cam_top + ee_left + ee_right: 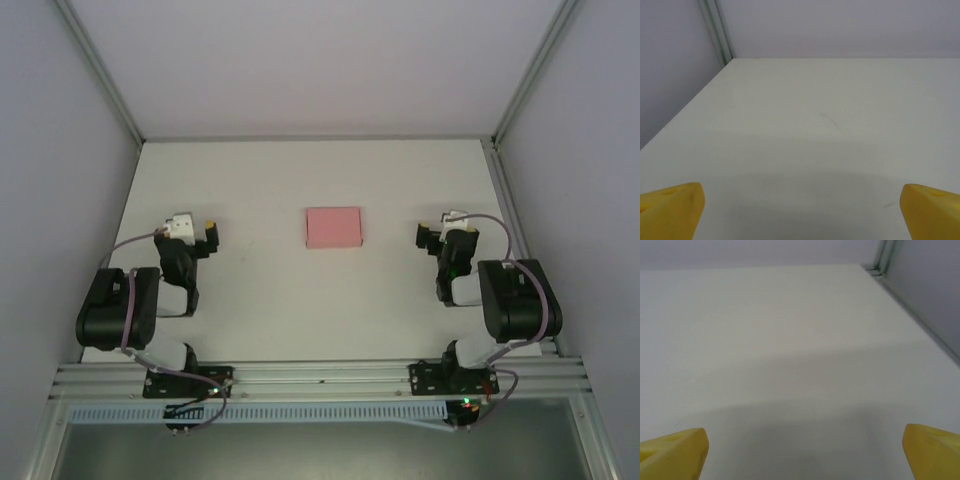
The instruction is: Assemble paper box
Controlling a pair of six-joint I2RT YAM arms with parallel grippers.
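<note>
Left gripper (208, 232) at the near left, jaws spread wide: yellow fingertips (670, 212) sit at the lower corners of the wrist view, with bare white table (260, 300) between them. Right gripper (425, 235) at the near right, equally agape and clamped on nothing. Between the two and well apart from both, lies the paper box (333, 227) — a plain salmon-pink rectangle on the table; cannot tell whether flat sheet or closed box. Beyond, pale grey walls (300, 60).

Lab cell: alu frame (320, 385), white panels (320, 60)
</note>
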